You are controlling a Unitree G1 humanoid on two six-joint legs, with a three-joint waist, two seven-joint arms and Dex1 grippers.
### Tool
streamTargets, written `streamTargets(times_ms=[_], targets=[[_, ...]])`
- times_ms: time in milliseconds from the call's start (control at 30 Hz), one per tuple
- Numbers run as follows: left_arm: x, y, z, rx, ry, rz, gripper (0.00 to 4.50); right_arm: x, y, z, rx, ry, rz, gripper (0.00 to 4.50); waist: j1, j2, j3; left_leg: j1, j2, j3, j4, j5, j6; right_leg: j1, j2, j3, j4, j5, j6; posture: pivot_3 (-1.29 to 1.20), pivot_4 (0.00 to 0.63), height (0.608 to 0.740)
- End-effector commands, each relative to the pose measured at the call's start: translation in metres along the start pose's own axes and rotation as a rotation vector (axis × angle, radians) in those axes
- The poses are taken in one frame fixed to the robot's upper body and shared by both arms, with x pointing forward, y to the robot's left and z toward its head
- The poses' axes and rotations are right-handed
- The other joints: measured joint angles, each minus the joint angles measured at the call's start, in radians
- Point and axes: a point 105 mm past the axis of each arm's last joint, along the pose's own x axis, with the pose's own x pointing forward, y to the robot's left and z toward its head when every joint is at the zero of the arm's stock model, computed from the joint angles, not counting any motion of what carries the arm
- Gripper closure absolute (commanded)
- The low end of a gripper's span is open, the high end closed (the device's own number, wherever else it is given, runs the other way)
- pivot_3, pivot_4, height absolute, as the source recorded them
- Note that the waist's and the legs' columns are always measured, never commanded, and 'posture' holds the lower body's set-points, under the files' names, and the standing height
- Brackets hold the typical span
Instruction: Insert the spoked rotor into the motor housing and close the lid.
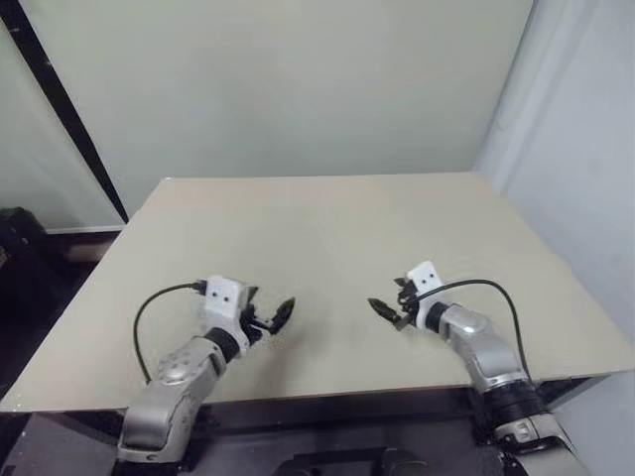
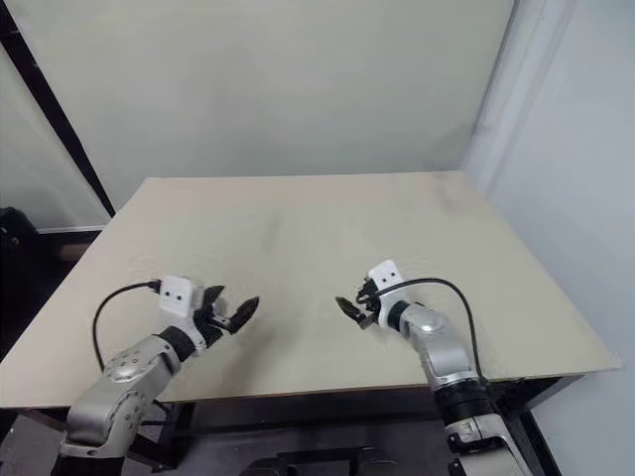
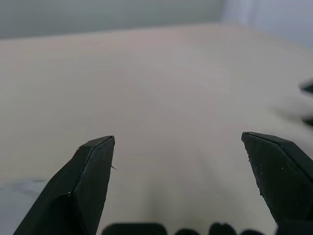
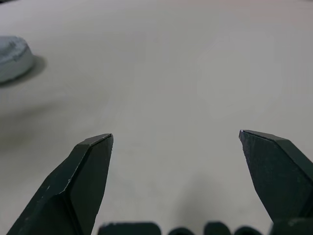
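The spoked rotor, the motor housing and the lid are out of view. My left gripper hovers low over the near left part of the beige table, open, with nothing between its fingers. On the near right, my right gripper is also open and empty, its fingers set wide apart. The two grippers point toward each other across a gap of bare tabletop. A pale rounded shape lies at the edge of the right wrist view, and I cannot tell what it is.
The table's near edge runs just under both forearms. A pale wall stands behind the table, with a white panel along its right side. A black cable loops from the left wrist, and another from the right wrist.
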Motion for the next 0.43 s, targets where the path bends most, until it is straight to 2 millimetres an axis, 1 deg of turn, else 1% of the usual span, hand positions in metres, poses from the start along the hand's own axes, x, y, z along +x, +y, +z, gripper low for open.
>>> streamTargets(times_ms=[33,200,433], targets=[[0.0079,0.0035,0.0074,0.091,-0.003,-0.010,0.04,-0.0130,-0.0120,0.0207,-0.016,-0.063,-0.031,0.00,0.000,0.000,0.000,0.000,0.000,0.000,0.000,0.000,0.000,0.000,0.000,0.000,0.000,0.000,0.000,0.00,0.000,0.740],[0.0118,0.0085,0.0024,0.103,0.011,-0.010,0.04,-0.0198,-0.0207,0.0188,0.002,-0.067,-0.082,0.00,0.000,0.000,0.000,0.001,0.000,0.001,0.000,0.000,0.000,0.000,0.000,0.001,0.000,0.000,0.000,0.00,0.000,0.740],[0.0142,0.0133,0.0011,0.109,0.009,-0.009,0.04,-0.0194,-0.0199,0.0195,0.012,-0.087,-0.107,0.00,0.000,0.000,0.000,0.000,0.000,0.001,0.001,0.000,0.000,0.000,-0.001,0.001,0.000,0.000,0.000,0.00,0.000,0.740]])
